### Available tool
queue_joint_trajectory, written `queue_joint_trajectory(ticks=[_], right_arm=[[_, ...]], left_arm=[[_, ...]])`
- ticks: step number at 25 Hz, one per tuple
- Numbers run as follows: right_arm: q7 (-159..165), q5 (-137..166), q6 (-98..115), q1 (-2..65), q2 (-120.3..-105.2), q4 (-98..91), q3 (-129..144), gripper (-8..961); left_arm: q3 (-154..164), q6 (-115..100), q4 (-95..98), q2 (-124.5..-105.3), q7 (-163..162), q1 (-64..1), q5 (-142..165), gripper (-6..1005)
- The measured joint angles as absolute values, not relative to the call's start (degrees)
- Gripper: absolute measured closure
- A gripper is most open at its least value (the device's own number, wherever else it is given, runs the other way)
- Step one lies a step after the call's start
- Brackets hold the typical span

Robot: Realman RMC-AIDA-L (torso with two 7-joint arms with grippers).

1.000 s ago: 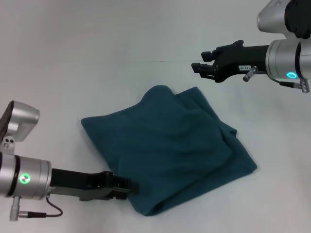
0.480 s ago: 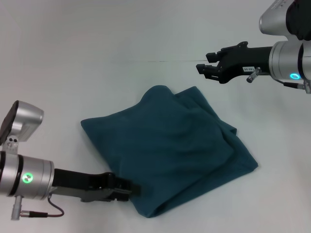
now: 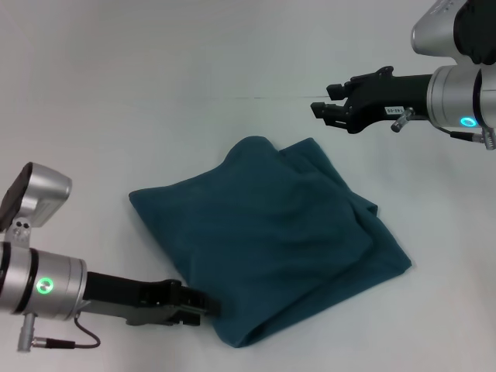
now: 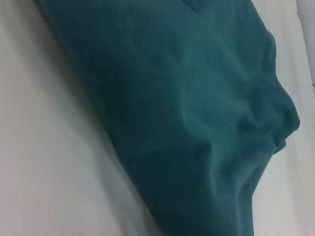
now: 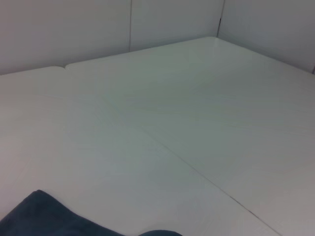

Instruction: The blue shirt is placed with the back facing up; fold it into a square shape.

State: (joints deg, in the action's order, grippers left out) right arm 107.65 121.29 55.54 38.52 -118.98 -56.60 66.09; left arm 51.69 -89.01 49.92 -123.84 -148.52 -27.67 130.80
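The blue shirt (image 3: pixel 271 248) lies folded into a rough four-sided bundle in the middle of the white table, one corner pointing toward me. My left gripper (image 3: pixel 203 306) is low at the bundle's near-left edge, right against the fabric. The left wrist view shows the shirt (image 4: pixel 197 123) and its soft folds. My right gripper (image 3: pixel 322 101) hangs open above the bare table, beyond the shirt's far-right corner and apart from it. Only a dark corner of the shirt (image 5: pixel 44 219) shows in the right wrist view.
The white table (image 3: pixel 155 93) surrounds the shirt on all sides, with a thin seam (image 3: pixel 263 98) running across it behind the shirt. Grey wall panels (image 5: pixel 162 22) stand at the table's far edge in the right wrist view.
My left gripper has slid slightly down and back along the shirt's near-left edge. The right gripper has drifted a little to the right. The shirt has kept its shape.
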Motion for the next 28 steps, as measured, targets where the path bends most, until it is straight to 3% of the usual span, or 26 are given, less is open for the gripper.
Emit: queue_joint_trajectory(ticks=[19, 24, 28], right_arm=[[107.60, 121.28, 54.76, 37.66, -118.76, -56.25, 65.54, 552], [107.52, 121.28, 54.75, 37.64, -118.74, -55.79, 65.11, 552], [107.50, 121.28, 54.75, 37.58, -118.74, -55.79, 64.65, 552]], left_arm=[[53.25, -86.80, 46.21, -124.02, -148.54, -30.78, 130.75, 539], [54.38, -85.12, 43.88, -123.97, -148.10, -31.89, 130.75, 586], [56.20, -84.27, 43.45, -123.94, -147.98, -32.35, 130.75, 736]])
